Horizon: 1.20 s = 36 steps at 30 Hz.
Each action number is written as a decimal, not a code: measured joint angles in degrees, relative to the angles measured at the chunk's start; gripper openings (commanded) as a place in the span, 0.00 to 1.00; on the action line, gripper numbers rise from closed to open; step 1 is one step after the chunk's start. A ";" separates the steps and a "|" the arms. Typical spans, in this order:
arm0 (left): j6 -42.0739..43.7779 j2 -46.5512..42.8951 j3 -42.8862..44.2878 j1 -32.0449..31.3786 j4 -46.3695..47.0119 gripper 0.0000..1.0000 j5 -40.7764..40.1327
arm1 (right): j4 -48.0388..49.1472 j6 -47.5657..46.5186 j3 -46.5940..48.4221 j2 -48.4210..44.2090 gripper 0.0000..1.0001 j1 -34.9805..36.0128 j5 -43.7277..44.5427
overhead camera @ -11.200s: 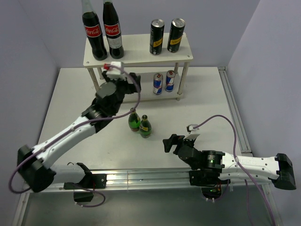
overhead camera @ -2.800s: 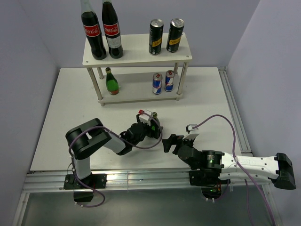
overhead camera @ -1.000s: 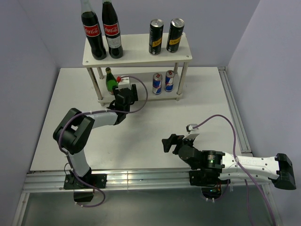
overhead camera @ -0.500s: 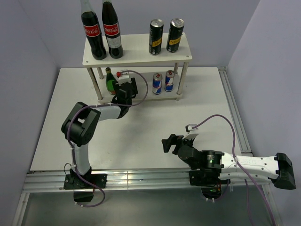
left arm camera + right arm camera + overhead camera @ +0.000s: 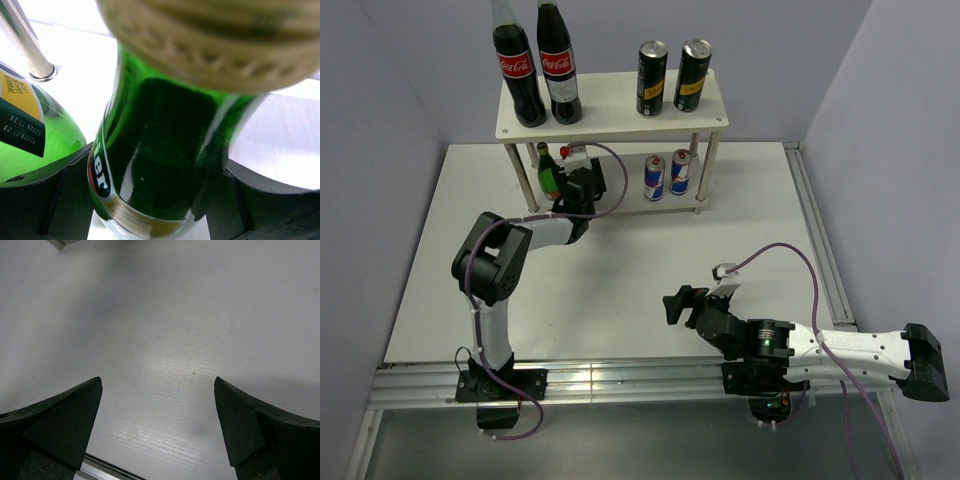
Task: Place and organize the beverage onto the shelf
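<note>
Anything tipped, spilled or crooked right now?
Nothing stands out. The black cans and energy-drink cans stand upright on the shelf, no spill shows, and the left gripper holds a green bottle beside the other green bottle on the lower tier.

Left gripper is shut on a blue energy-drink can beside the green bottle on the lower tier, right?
Not a can: the left wrist view shows the left gripper shut on a second green glass bottle, beside the green bottle on the lower tier.
</note>
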 measured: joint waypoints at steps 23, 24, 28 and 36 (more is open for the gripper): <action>-0.83 -2.51 -2.67 0.15 -0.26 0.99 3.61 | 0.22 -0.02 0.00 0.15 1.00 0.00 0.04; -1.07 -2.84 -3.23 0.15 -0.28 0.99 3.80 | 0.22 -0.02 0.00 0.15 1.00 0.00 0.07; -1.66 -4.96 -6.38 -0.59 -0.48 0.99 4.11 | 0.20 -0.02 0.00 0.15 1.00 0.00 0.11; -3.06 -12.76 -14.71 -5.31 -1.64 0.99 1.49 | 0.15 0.00 0.00 0.11 1.00 0.00 0.26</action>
